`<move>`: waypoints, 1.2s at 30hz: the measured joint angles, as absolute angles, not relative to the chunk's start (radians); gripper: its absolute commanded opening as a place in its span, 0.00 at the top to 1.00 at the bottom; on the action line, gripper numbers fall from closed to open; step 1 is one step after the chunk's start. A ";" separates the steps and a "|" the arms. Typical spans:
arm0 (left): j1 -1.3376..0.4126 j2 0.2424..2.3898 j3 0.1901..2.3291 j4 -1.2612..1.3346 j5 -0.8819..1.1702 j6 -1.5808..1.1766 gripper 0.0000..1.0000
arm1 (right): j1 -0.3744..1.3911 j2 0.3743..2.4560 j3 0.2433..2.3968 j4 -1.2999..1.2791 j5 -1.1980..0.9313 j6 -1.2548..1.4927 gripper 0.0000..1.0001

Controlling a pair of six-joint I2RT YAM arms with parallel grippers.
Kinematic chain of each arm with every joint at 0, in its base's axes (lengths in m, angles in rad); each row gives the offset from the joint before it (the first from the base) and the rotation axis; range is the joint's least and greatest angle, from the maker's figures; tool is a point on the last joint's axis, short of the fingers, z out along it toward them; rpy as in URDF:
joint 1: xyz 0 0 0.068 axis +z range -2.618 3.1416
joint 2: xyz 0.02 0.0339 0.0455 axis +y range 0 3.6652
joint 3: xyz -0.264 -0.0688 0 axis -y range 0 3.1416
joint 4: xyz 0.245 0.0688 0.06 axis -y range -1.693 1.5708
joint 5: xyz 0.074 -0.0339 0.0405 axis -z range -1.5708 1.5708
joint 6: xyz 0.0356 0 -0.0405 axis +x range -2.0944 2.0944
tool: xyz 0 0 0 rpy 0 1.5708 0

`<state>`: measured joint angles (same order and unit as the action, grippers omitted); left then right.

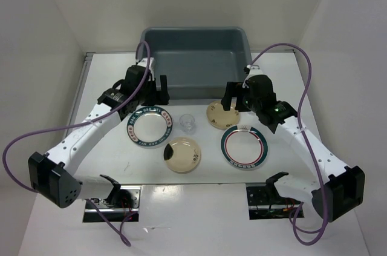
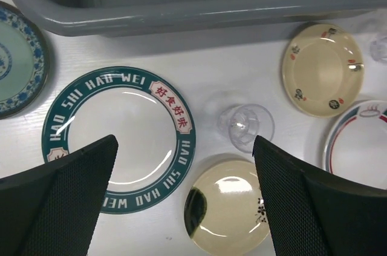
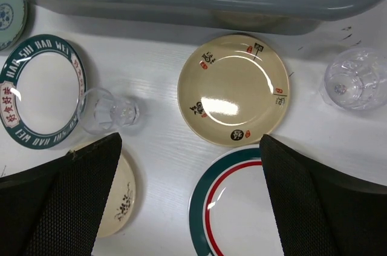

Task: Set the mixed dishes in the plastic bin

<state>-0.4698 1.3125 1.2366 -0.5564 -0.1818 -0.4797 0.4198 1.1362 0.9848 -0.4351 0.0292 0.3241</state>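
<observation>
Just ahead of the open, empty right hand [image 3: 190,141], the stiff, slippery cream plate [image 3: 233,89] is judged best pinched at its rim.

The big grey-blue plastic bin [image 1: 199,83] is open on top, with a tall wall all round. A small clear cup [image 1: 188,123] stands in the gap between the green-rimmed white plate [image 1: 149,126] and the round cream plate [image 1: 221,115].
</observation>
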 measured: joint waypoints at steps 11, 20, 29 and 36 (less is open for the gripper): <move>-0.470 1.155 0.985 -0.413 -0.107 -0.630 0.27 | 0.420 1.124 0.937 -0.429 -0.121 0.325 0.42; -0.479 1.119 0.759 -0.294 -0.046 -0.780 0.12 | 0.419 1.194 0.896 -0.430 -0.226 0.324 0.41; -0.583 1.393 0.874 -0.172 -0.065 -0.835 0.48 | 0.418 1.186 0.894 -0.437 -0.202 0.324 0.39; -0.611 1.523 0.999 -0.144 -0.111 -0.833 0.54 | 0.418 1.106 0.894 -0.463 -0.147 0.324 0.39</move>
